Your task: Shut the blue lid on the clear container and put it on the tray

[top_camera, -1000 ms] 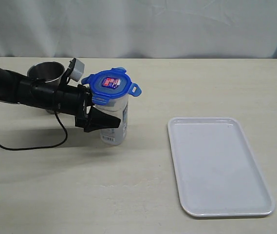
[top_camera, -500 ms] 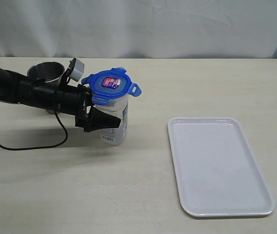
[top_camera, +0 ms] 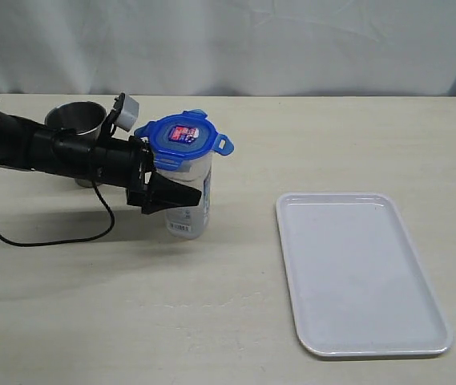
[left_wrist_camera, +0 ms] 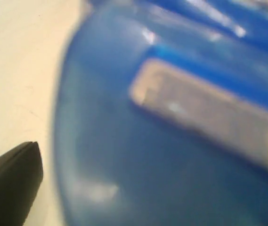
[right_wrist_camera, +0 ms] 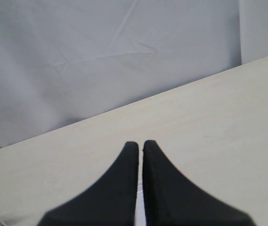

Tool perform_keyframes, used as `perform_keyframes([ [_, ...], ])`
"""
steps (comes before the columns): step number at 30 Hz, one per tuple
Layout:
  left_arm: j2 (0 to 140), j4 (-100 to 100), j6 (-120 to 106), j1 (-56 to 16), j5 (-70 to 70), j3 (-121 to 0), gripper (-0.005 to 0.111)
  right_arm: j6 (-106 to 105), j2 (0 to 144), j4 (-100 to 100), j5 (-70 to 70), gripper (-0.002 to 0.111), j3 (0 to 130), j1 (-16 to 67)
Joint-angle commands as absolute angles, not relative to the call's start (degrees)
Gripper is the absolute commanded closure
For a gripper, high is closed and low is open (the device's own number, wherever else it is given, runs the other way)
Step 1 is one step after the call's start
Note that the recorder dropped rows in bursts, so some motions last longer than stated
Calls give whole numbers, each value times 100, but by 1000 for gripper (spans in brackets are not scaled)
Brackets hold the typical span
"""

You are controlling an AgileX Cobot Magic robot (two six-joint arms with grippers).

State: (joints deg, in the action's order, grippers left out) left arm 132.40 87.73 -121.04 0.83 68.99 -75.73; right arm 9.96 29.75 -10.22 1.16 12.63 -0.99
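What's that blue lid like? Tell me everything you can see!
The blue lid is see-through blue plastic, roundish with flat corners, and has a little red-and-blue sticker on top. Its snap tabs stick outward and look unclipped. It rests on top of the clear container. The left hand is just beneath it, around the container.

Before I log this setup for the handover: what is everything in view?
blue lid: one, translucent blue, on top of the clear container
clear container: one, clear with a white label, on the table left of the tray
tray: one, white, flat on the table at the right
steel cup: one, silver, behind the left arm
cable: one, black, looped on the table
table: one, pale beige
backdrop cloth: one, white, behind the table
left arm: one, black, reaching in from the left
left pincer: one, black, open around the clear container
right pincer: one, black, shut, above the table
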Motion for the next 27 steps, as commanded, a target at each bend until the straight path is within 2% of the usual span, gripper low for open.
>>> perform_keyframes([
  [1,13228,8896,-12274,-4,6996,-7609,2,961,2999,-989,105,104,1288,-115],
  [10,13228,8838,-12274,-4,6996,-7609,4,961,2999,-989,105,104,1288,-115],
  [12,13228,8814,-12274,-4,6996,-7609,20,961,2999,-989,105,104,1288,-115],
  [14,13228,8814,-12274,-4,6996,-7609,55,971,2999,-989,106,104,1288,-115],
  [16,13228,8622,-12274,-4,6996,-7609,81,984,2999,-1121,131,104,1288,-115],
  [19,13228,8422,-12274,-4,6996,-7609,107,984,2999,-1135,269,104,1297,135],
  [27,13158,8573,-12274,-4,6922,-7609,107,948,2999,-772,409,104,1990,1871],
])
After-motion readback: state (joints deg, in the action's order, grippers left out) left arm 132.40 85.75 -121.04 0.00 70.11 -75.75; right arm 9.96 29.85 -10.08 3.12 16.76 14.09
